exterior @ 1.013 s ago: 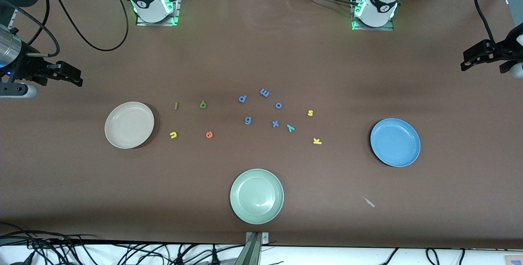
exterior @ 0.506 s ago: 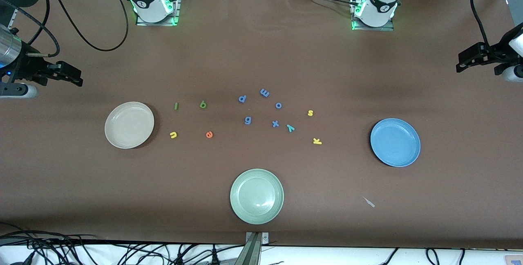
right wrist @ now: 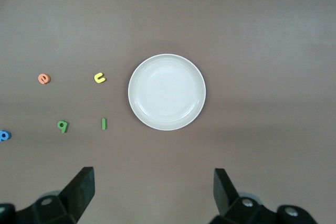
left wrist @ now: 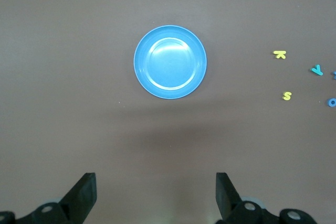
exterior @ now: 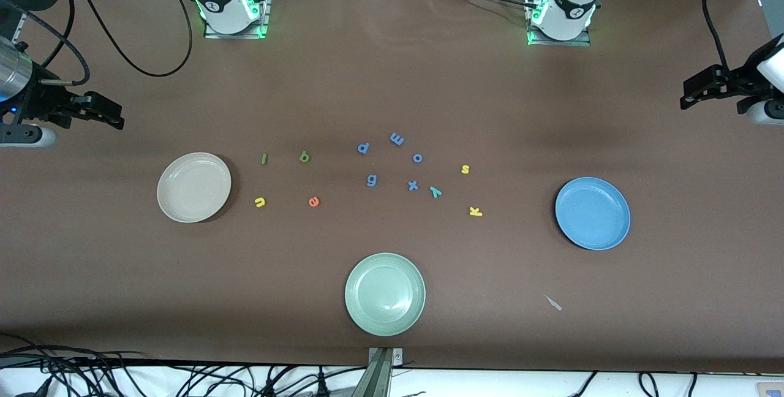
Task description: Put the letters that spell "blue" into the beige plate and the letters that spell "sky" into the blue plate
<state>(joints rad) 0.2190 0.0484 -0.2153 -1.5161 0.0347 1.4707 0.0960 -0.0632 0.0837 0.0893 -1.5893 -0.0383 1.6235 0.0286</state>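
Observation:
The beige plate (exterior: 193, 187) (right wrist: 167, 92) lies toward the right arm's end of the table, with the green l (exterior: 264, 158), green b (exterior: 304, 157), yellow u (exterior: 260, 202) and orange e (exterior: 313, 201) beside it. The blue plate (exterior: 592, 213) (left wrist: 170, 62) lies toward the left arm's end; the yellow s (exterior: 465, 169), yellow k (exterior: 475, 211) and teal y (exterior: 435, 192) sit between it and the blue letters. My right gripper (exterior: 113, 116) (right wrist: 153, 184) hangs open and empty high over the table's edge. My left gripper (exterior: 691, 94) (left wrist: 156, 190) hangs open and empty at the other end.
Blue letters p (exterior: 363, 148), m (exterior: 397, 138), o (exterior: 418, 158), g (exterior: 371, 181) and x (exterior: 413, 185) lie mid-table. A pale green plate (exterior: 384, 294) sits nearest the front camera. A small pale scrap (exterior: 554, 303) lies on the brown table near it.
My left gripper has shifted slightly toward the table's middle. The right arm and all letters and plates are unmoved.

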